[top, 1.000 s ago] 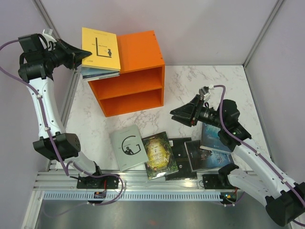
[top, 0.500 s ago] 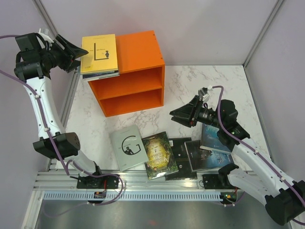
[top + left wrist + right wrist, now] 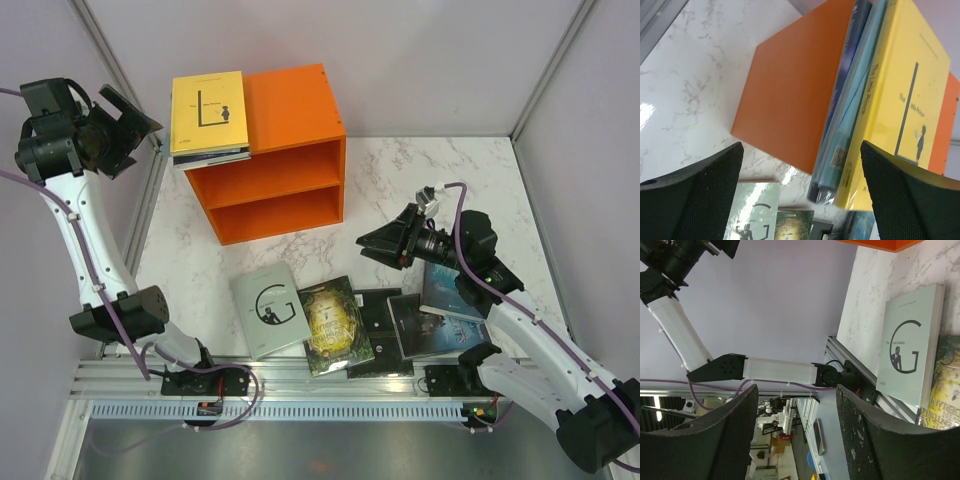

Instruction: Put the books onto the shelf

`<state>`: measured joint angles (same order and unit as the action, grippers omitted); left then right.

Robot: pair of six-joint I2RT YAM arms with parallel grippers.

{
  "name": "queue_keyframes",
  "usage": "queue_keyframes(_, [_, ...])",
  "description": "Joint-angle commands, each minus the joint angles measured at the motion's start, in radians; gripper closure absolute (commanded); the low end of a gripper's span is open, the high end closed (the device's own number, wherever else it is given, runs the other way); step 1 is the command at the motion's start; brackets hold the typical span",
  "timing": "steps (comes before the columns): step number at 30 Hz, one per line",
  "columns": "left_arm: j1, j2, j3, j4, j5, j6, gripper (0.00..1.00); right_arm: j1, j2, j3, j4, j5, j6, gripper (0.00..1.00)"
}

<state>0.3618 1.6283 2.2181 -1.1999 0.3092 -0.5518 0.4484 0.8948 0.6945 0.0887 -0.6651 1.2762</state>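
The yellow book (image 3: 208, 112) lies on a small pile (image 3: 205, 155) on top of the orange shelf (image 3: 290, 150). The left pincer (image 3: 138, 142) hangs just left of the shelf, wide open, holding nothing. The right pincer (image 3: 365, 248) hangs in front of the shelf, open and empty too. More books (image 3: 335, 325) lie on the counter (image 3: 450, 180) in front of the shelf.

1. Shelf (image 3: 275, 155): I see both compartment mouths facing me, with bare marble table (image 3: 470, 190) in front.
2. Shelf top: the left half is taken by a stack under the yellow book (image 3: 208, 112), which overhangs the left edge. The right half is bare.
3. Left gripper (image 3: 140, 140): jaws wide, beside the stack and apart from it, with the side wall (image 3: 20, 300) close behind.
4. Near edge: the G book (image 3: 270, 310), green-gold book (image 3: 335, 325), black book (image 3: 375, 320) and teal-blue book (image 3: 455, 290) block low passes.
5. Right gripper (image 3: 368, 246): over the marble between that row and the shelf.
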Motion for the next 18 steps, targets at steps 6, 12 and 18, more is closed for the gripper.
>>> queue_keyframes(6, [0.009, -0.326, -0.308, -0.044, -0.065, 0.004, 0.00, -0.004, 0.053, -0.049, -0.157, 0.032, -0.201, 0.32])
queue_keyframes(12, [-0.003, -0.556, -0.725, 0.008, 0.039, -0.023, 0.01, -0.004, 0.150, -0.122, -0.231, 0.051, -0.356, 0.30])
queue_keyframes(18, [-0.029, -0.659, -0.909, 0.029, 0.065, -0.019, 0.03, -0.004, 0.205, -0.193, -0.256, 0.093, -0.478, 0.30])
